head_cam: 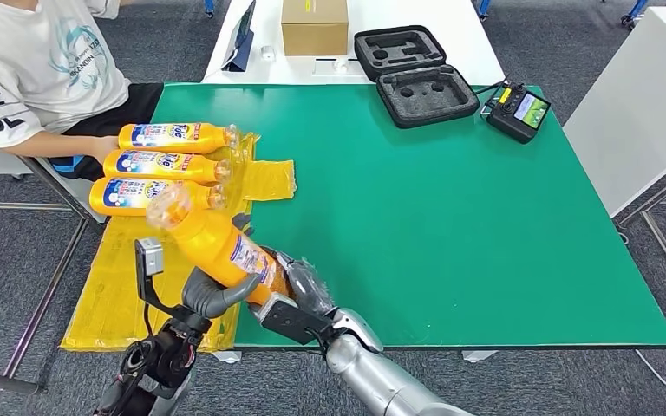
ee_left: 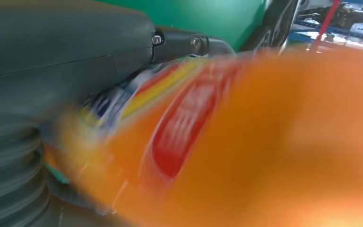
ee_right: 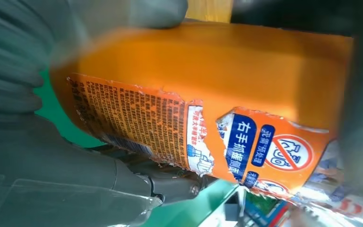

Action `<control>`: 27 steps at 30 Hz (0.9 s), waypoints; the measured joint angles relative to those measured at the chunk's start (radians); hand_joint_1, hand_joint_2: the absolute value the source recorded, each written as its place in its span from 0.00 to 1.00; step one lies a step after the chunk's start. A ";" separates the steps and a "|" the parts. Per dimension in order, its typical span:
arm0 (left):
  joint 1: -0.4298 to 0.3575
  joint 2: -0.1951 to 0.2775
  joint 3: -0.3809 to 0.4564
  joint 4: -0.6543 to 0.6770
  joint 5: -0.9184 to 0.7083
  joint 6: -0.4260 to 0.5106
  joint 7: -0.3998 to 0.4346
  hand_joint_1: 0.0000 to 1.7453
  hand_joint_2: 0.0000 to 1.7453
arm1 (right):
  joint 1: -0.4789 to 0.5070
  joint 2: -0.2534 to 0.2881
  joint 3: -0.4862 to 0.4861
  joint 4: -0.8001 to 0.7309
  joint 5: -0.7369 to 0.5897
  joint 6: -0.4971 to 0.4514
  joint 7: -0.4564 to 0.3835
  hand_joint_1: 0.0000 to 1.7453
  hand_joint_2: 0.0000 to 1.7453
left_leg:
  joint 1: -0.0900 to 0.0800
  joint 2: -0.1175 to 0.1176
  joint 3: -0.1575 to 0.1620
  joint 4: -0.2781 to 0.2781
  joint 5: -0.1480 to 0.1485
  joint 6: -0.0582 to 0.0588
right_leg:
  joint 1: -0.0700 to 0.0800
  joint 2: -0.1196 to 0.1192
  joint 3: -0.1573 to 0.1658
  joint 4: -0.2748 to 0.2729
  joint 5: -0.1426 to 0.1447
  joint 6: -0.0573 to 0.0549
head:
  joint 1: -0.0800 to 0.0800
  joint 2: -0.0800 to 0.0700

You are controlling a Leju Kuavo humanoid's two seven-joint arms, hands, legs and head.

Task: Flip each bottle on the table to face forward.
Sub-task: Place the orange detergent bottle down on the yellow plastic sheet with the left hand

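Green mat (head_cam: 451, 217) covered the table, and serves here as the landmark. White table (head_cam: 399, 35) lay beyond its far edge. A white cabinet (head_cam: 650, 95) stood off its far right corner.

Yellow plastic sheet (head_cam: 130, 286) overlapped the mat's left edge and hung past it.

A seated person (head_cam: 35, 69) in a white printed shirt was at the mat's far left corner, forearm reaching toward the bottles.

Black foam-lined case (head_cam: 416, 74), lid open, sat on the mat's far edge. Brown cardboard box (head_cam: 314, 26) stood beyond that edge on the white table.

Three orange bottles lay on their sides in a row at the mat's left edge, on the yellow sheet, labels up, caps pointing toward the mat's middle: far bottle (head_cam: 173, 137), middle bottle (head_cam: 169, 165), near bottle (head_cam: 147, 195). They lay close together.

Held bottle (head_cam: 217, 247), orange, was lifted above the mat's near left corner, tilted, its clear cap end raised toward the near bottle. In the right wrist view the held bottle (ee_right: 208, 94) showed a torn back label with small print. In the left wrist view it (ee_left: 246, 142) was blurred.

Left hand (head_cam: 212, 295) wrapped its fingers round the lower body of the held bottle. Right hand (head_cam: 299, 299) grasped the bottle's base end from the other side.

Black handheld controller (head_cam: 519, 111) with a lit screen sat at the mat's far right corner.
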 joint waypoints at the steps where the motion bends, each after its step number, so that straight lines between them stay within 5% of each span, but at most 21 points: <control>1: -0.004 0.000 0.000 0.007 0.011 -0.002 -0.001 0.00 1.00 | -0.003 0.002 0.004 0.003 0.003 0.001 0.004 1.00 1.00 | 0.000 0.000 0.000 0.000 0.000 0.000 | 0.000 0.000 0.000 0.000 0.000 0.000 | 0.000 0.000; 8: -0.011 0.010 0.008 0.016 0.079 -0.017 -0.036 0.00 1.00 | -0.021 0.006 0.016 0.027 0.027 0.030 0.025 1.00 1.00 | 0.000 0.000 0.000 0.000 0.000 0.000 | 0.000 0.000 0.000 0.000 0.000 0.000 | 0.000 0.000; 9: -0.009 0.012 0.011 0.012 0.086 -0.016 -0.048 0.09 1.00 | -0.023 0.006 0.018 0.031 0.032 0.038 0.030 1.00 1.00 | 0.000 0.000 0.000 0.000 0.000 0.000 | 0.000 0.000 0.000 0.000 0.000 0.000 | 0.000 0.000; 12: -0.004 0.020 0.022 -0.009 0.101 -0.010 -0.078 0.73 1.00 | -0.026 0.006 0.022 0.041 0.046 0.056 0.044 1.00 1.00 | 0.000 0.000 0.000 0.000 0.000 0.000 | 0.000 0.000 0.000 0.000 0.000 0.000 | 0.000 0.000; 16: 0.010 0.024 0.039 -0.039 0.116 0.000 -0.110 0.72 1.00 | -0.028 0.006 0.023 0.053 0.057 0.072 0.054 1.00 1.00 | 0.000 0.000 0.000 0.000 0.000 0.000 | 0.000 0.000 0.000 0.000 0.000 0.000 | 0.000 0.000; 18: 0.019 0.025 0.048 -0.054 0.121 0.003 -0.124 0.94 1.00 | -0.029 0.007 0.023 0.057 0.064 0.080 0.059 1.00 1.00 | 0.000 0.000 0.000 0.000 0.000 0.000 | 0.000 0.000 0.000 0.000 0.000 0.000 | 0.000 0.000; 20: 0.028 0.025 0.054 -0.067 0.117 0.008 -0.130 1.00 1.00 | -0.030 0.008 0.023 0.060 0.072 0.083 0.062 1.00 1.00 | 0.000 0.000 0.000 0.000 0.000 0.000 | 0.000 0.000 0.000 0.000 0.000 0.000 | 0.000 0.000; 27: 0.039 0.025 0.059 -0.089 0.094 0.018 -0.136 1.00 1.00 | -0.031 0.014 0.023 0.062 0.079 0.084 0.062 1.00 1.00 | 0.000 0.000 0.000 0.000 0.000 0.000 | 0.000 0.000 0.000 0.000 0.000 0.000 | 0.000 0.000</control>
